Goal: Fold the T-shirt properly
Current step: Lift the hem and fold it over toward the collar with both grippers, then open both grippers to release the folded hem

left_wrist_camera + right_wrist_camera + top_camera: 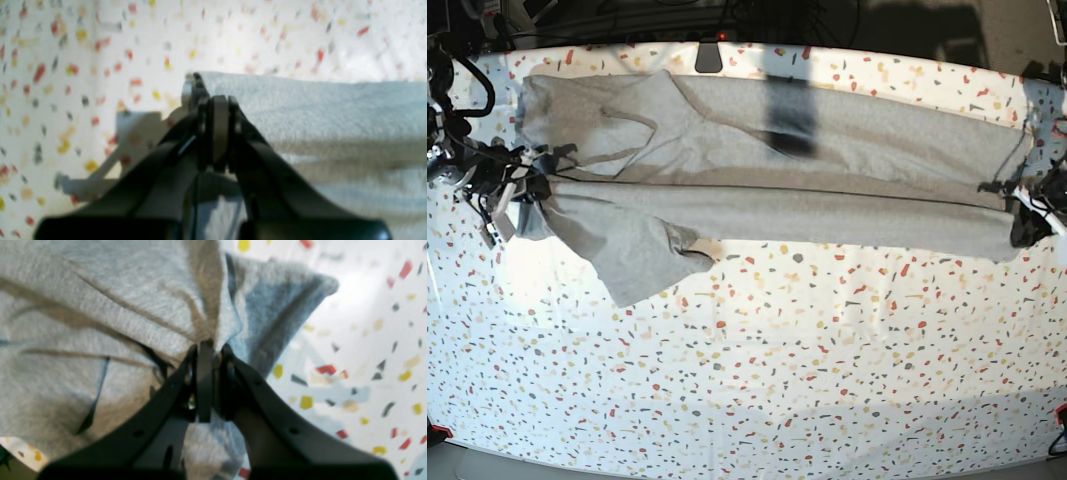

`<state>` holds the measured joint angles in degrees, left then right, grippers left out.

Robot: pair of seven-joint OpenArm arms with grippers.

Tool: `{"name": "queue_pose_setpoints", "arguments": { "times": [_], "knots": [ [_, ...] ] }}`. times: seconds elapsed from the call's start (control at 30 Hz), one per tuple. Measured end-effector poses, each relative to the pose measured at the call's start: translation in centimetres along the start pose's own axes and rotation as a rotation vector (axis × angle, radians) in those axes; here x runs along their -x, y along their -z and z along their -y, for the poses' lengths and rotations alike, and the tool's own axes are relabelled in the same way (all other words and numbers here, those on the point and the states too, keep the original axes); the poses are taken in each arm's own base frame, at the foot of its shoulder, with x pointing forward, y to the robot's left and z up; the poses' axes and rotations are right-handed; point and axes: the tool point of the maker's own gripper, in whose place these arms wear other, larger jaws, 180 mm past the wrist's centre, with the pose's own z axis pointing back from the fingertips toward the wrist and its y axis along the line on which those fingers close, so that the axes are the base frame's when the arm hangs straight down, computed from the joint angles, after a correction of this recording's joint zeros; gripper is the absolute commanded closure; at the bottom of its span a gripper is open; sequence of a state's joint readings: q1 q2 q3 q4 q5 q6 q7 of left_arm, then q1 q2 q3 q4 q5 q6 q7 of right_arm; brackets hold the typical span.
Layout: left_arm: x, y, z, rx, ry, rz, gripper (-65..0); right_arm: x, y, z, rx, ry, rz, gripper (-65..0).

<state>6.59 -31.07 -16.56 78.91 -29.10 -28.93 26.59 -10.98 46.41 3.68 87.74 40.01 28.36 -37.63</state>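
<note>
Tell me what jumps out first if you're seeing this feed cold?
The grey T-shirt stretched long across the far side of the speckled table, one sleeve flopped toward the near edge. The right gripper pinches bunched cloth at one end and the left gripper holds the other, both with jaws closed.

Right gripper point(208, 351) pinching bunched grey T-shirt point(100, 323) — speckled table point(360, 350) beside

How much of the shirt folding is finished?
Only the start. The T-shirt lies stretched long across the speckled table, doubled over lengthwise once. The right gripper and the left gripper each pinch an end. One sleeve hangs loose; the remaining folds are left.
</note>
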Motion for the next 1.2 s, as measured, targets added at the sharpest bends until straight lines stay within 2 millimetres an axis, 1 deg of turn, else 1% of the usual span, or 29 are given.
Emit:
{"name": "queue_pose_setpoints", "arguments": {
  "times": [0.1, 0.17, 0.23, 0.27, 0.3, 0.33, 0.37, 0.4, 0.43, 0.47, 0.57, 0.67, 0.73, 0.8, 0.87, 0.93, 1.03, 1.1, 1.2],
  "knots": [
    [1.6, -0.4, -0.2, -0.018, 0.049, -0.037, 0.0, 0.7, 0.5, -0.2, 0.019, -0.018, -0.016, 0.0],
    [2.2, -0.5, -0.4, -0.03, 0.067, -0.056, 0.0, 1.0, 1.0, -1.0, 0.007, -0.003, -0.016, 0.0],
    [2.3, -0.6, -0.4, -0.031, 0.069, -0.06, 0.0, 1.2, 1.3, -1.7, -0.005, 0.01, -0.014, 0.0],
    [2.3, -0.6, -0.4, -0.032, 0.068, -0.06, 0.0, 1.1, 1.4, -1.9, -0.008, 0.014, -0.011, -5.7],
    [2.4, -0.6, -0.4, -0.031, 0.068, -0.063, -5.8, 1.2, 1.5, -2.0, -0.011, 0.017, -0.011, -13.6],
    [2.4, -0.6, -0.4, -0.031, 0.068, -0.063, -14.4, 1.2, 1.6, -2.1, -0.011, 0.018, -0.01, -21.5],
    [2.4, -0.6, -0.4, -0.032, 0.068, -0.066, -22.3, 1.2, 1.6, -2.2, -0.013, 0.02, -0.01, -28.1],
    [2.5, -0.6, -0.5, -0.033, 0.071, -0.07, -28.3, 1.2, 1.6, -2.3, -0.015, 0.022, -0.009, -33.3],
    [2.5, -0.6, -0.5, -0.033, 0.071, -0.07, -31.9, 1.2, 1.6, -2.3, -0.015, 0.022, -0.009, -36.6],
    [2.5, -0.6, -0.5, -0.035, 0.07, -0.07, -33.1, 1.2, 1.6, -2.2, -0.014, 0.021, -0.009, -38.0],
    [2.3, -0.6, -1.1, -0.065, 0.058, -0.065, -33.1, 0.9, 1.5, -2.1, -0.018, 0.026, -0.001, -38.1],
    [2.0, -0.8, -2.1, -0.102, 0.057, -0.065, -33.1, -1.2, 1.3, -1.5, -0.016, 0.03, 0.045, -38.1],
    [1.6, -1.0, -2.4, -0.109, 0.068, -0.054, -33.1, -3.6, 1.1, -1.4, -0.031, 0.05, 0.119, -38.1],
    [0.9, -1.0, -2.2, -0.107, 0.06, -0.031, -33.1, -6.2, 0.9, -1.3, -0.048, 0.068, 0.183, -38.1],
    [0.1, -1.0, -1.7, -0.09, 0.047, -0.004, -33.1, -8.8, 0.5, -1.4, -0.069, 0.087, 0.247, -38.1],
    [-0.5, -0.9, -1.0, -0.076, 0.051, 0.016, -33.1, -10.9, 0.2, -1.2, -0.069, 0.078, 0.291, -38.1],
    [-0.8, -0.6, 0.3, -0.058, 0.031, 0.044, -33.1, -13.0, 0.4, -0.6, -0.052, 0.094, 0.316, -38.1],
    [-0.6, -0.2, 1.3, -0.043, 0.006, 0.055, -33.1, -14.5, 0.7, -0.6, -0.067, 0.101, 0.332, -38.1],
    [-0.3, 0.4, 3.0, -0.022, -0.037, 0.081, -33.1, -15.9, 1.7, -0.7, -0.089, 0.095, 0.314, -38.1]
  ]
}}
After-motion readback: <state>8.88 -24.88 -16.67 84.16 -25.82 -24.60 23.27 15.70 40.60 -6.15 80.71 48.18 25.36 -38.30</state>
